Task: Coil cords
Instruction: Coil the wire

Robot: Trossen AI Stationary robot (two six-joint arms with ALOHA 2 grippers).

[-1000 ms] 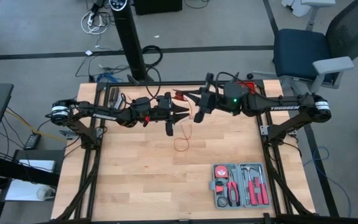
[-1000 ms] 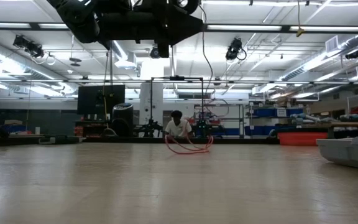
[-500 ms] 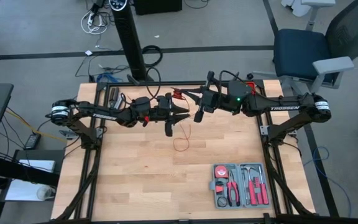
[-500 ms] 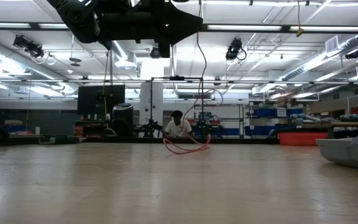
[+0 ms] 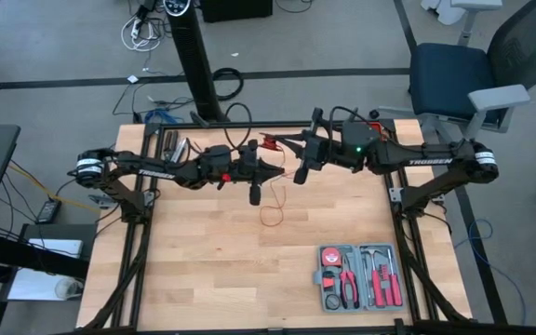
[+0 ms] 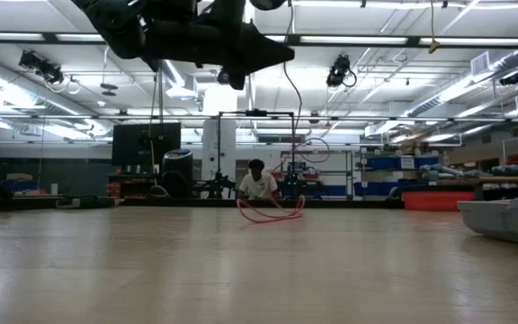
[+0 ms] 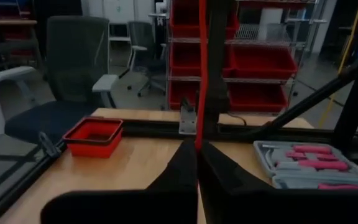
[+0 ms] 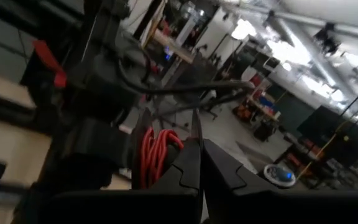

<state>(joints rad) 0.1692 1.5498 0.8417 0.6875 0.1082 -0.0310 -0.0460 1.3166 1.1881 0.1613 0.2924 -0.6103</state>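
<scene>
The cord is thin and bright red. A small coil of it sits high between the two grippers, and a strand drops to loose loops lying on the table. My left gripper is level above the table's middle and shut on a strand. My right gripper faces it from the right. It is shut, with the coil right beside its fingers. My left gripper pinches one red strand between its two fingertips, coming in level from the table's left. The strand runs straight up from the tips, taut. My right gripper is shut at the coil, level from the table's right. Its own finger hides the place of contact; a thin strand rises from its tips.
A grey tool case with red-handled tools lies open near the table's front right. A small red tray sits at the far right corner. An office chair stands beyond the table's right side.
My left gripper has shut on the red strand, staying in place and tipping slightly. The loops on the table have drawn in a little. My right gripper has kept still.
</scene>
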